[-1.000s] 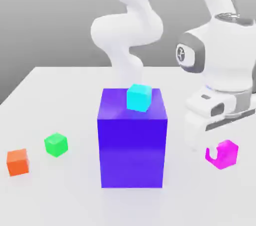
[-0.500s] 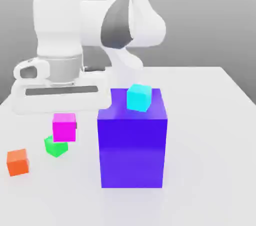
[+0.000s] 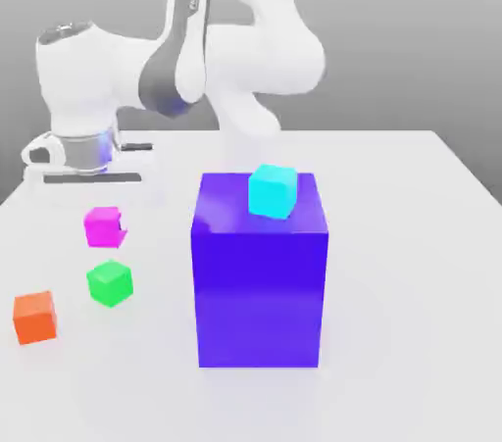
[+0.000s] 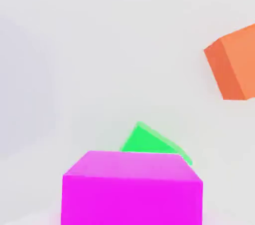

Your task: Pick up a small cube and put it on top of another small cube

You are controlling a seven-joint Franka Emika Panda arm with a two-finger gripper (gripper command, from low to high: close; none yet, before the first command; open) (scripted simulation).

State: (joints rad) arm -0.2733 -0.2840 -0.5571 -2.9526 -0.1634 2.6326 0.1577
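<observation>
Exterior view recorded four small cubes and one large block on the white counter: one magenta cube, one green cube, one orange cube, one cyan cube, one purple-blue block. The cyan cube sat on the block's top. The magenta cube hung below the arm's hand, above and just behind the green cube, apart from it. The fingers were closed on it. The orange cube lay near the counter's front edge on the exterior view's left. Open counter lay on the block's right.
</observation>
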